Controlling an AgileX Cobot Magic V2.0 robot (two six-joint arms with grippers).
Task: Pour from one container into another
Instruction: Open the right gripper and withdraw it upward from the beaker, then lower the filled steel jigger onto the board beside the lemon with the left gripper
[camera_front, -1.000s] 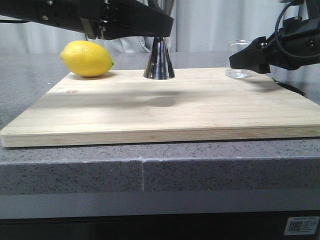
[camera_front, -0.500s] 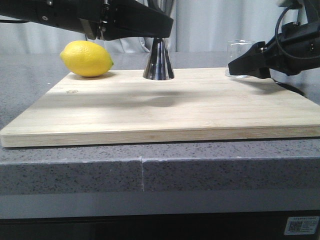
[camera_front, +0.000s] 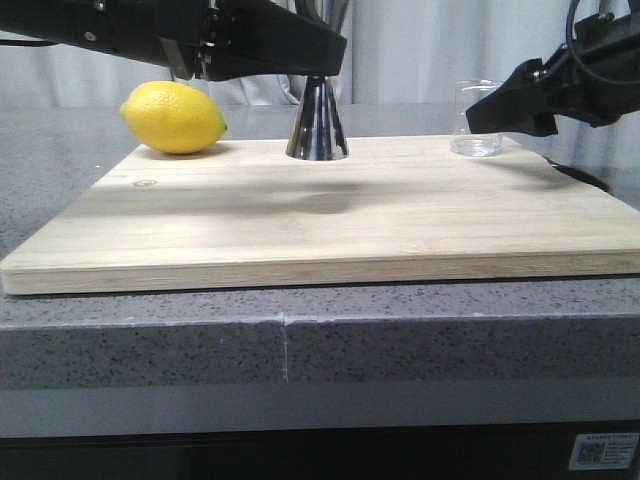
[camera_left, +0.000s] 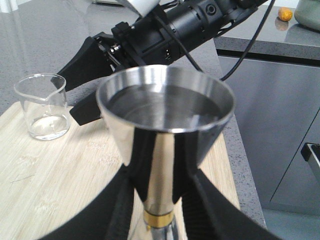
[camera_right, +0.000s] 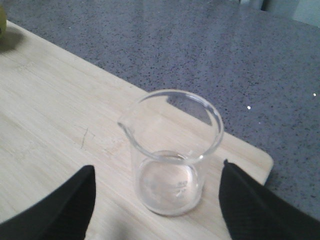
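Observation:
The steel jigger (camera_front: 318, 125) is held upright above the back middle of the wooden board (camera_front: 330, 215). My left gripper (camera_front: 320, 68) reaches in from the left, shut on the jigger just above its gold waist. In the left wrist view the jigger's cup (camera_left: 167, 107) fills the middle and the left gripper (camera_left: 162, 177) pinches it from both sides. The clear glass beaker (camera_front: 477, 118) stands upright on the board's back right corner and looks empty (camera_right: 172, 150). My right gripper (camera_front: 492, 108) is open, its fingers (camera_right: 65, 210) wide on either side of the beaker and clear of the glass.
A yellow lemon (camera_front: 173, 117) lies at the board's back left corner. The board rests on a grey speckled counter (camera_front: 150, 340) whose front edge is close below. The right arm's cable hangs at the far right (camera_front: 575, 175).
My right gripper has risen a little and drawn back to the right from the beaker, which stays on the board. The left arm and jigger have held still.

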